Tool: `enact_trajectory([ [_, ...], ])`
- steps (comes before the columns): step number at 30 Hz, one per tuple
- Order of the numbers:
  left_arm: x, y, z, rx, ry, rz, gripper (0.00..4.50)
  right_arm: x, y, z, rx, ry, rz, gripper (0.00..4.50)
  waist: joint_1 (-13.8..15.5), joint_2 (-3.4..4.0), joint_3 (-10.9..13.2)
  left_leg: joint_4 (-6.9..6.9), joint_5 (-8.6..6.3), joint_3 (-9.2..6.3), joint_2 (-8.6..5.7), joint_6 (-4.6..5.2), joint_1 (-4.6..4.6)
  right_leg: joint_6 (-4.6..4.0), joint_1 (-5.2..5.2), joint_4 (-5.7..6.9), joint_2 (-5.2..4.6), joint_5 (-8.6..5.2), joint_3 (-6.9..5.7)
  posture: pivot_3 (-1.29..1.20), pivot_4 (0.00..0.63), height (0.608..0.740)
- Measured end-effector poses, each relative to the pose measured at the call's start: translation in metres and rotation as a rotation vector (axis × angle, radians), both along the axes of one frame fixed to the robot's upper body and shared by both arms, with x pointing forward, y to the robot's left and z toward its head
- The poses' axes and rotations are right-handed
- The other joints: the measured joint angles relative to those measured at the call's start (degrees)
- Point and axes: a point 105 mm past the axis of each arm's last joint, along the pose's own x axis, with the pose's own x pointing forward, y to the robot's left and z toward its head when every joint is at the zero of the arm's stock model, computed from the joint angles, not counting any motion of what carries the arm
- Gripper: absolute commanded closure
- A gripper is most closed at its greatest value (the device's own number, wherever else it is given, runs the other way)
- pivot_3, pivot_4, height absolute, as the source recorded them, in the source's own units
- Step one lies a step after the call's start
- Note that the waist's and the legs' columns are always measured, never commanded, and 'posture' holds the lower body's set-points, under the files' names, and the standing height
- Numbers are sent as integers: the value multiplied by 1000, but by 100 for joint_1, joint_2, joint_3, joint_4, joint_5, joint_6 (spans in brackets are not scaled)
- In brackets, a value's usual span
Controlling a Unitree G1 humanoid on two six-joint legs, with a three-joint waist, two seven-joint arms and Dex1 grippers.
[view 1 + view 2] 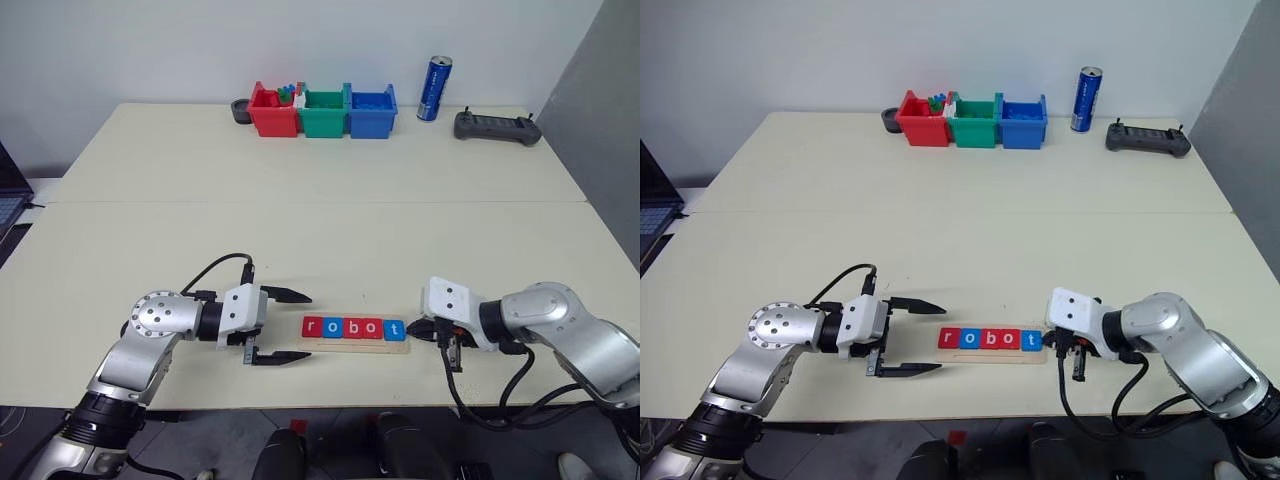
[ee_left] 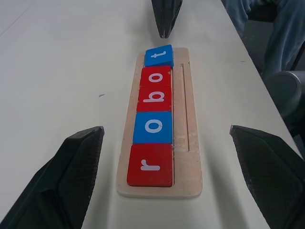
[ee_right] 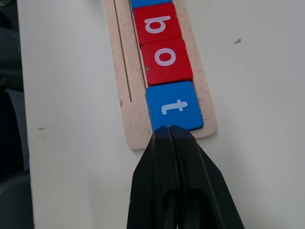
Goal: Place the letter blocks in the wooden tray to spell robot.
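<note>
Wooden tray (image 1: 355, 345) lengthwise, left tool (image 1: 283, 326) to right tool (image 1: 420, 328).

The left arm lay bent low along the near left side, its silver elbow joint outward and its white wrist turned inward toward the middle. The left hand (image 1: 280, 326) pointed to the right, roughly level, with its two black fingers (image 2: 71, 167) spread wide apart and nothing between them. The right arm came in from the near right, forearm angled inward. The right hand (image 3: 169, 130) pointed down and leftward, its black fingers pressed together, gripping nothing.
</note>
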Motion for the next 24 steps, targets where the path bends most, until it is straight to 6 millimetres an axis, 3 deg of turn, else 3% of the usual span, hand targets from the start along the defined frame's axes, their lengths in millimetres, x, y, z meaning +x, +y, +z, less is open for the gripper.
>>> enact_trajectory([
  [17, -4, -8, 7, -3, -6, -2, 0, -1, 14, -2, 12, 6, 40, 4472, -2, 0, 0, 0, 0, -1, 0, 0, 0, 0, 0, 0, 0, 0, 0, 0, 150, 740],
  [24, -3, -8, 8, -2, -8, -3, 0, -1, -2, 8, -23, -11, 21, 4472, 0, 0, 0, -1, 0, -1, 0, 0, 0, 0, 0, -1, 0, 0, -1, 0, 150, 740],
])
